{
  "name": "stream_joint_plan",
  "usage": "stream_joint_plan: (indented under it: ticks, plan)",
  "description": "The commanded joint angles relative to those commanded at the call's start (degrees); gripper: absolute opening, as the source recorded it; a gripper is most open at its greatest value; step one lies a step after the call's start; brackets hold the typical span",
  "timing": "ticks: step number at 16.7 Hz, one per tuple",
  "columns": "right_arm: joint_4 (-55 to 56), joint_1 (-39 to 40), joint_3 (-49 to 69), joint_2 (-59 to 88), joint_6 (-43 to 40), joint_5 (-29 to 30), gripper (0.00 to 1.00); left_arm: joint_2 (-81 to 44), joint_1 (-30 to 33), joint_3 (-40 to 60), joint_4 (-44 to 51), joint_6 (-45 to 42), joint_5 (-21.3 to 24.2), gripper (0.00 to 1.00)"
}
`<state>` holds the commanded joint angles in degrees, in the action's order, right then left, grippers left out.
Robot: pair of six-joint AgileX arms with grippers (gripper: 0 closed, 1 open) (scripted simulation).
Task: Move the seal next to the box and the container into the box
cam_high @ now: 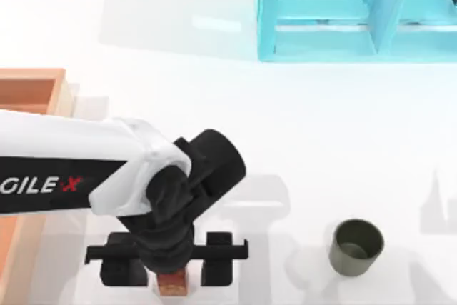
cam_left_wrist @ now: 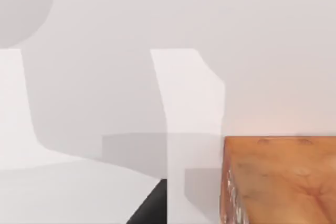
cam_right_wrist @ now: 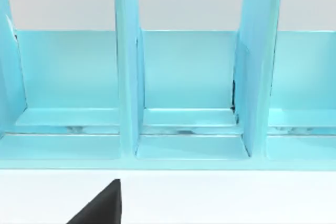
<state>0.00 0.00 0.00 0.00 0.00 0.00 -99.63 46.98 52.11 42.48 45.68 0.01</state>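
while the left claw stands wide open astride it, the seal sits between the fingers — long axis unclear.

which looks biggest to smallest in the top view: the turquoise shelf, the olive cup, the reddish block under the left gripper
1. turquoise shelf, by far the largest, though cut off by the frame.
2. container, the olive cup.
3. seal, smallest as seen, but the left gripper covers much of it, so its full size is unsure.
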Motion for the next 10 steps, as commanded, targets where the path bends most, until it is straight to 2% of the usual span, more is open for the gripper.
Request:
stream_joint_plan:
  ticks: [7, 10]
  plan:
    - [0.0, 0.0, 0.0, 0.0, 0.0, 0.0, 1.0, 0.0, 0.0, 0.0, 0.0, 0.0, 0.0, 0.02]
    - [0.0, 0.0, 0.0, 0.0, 0.0, 0.0, 1.0, 0.0, 0.0, 0.0, 0.0, 0.0, 0.0, 0.0]
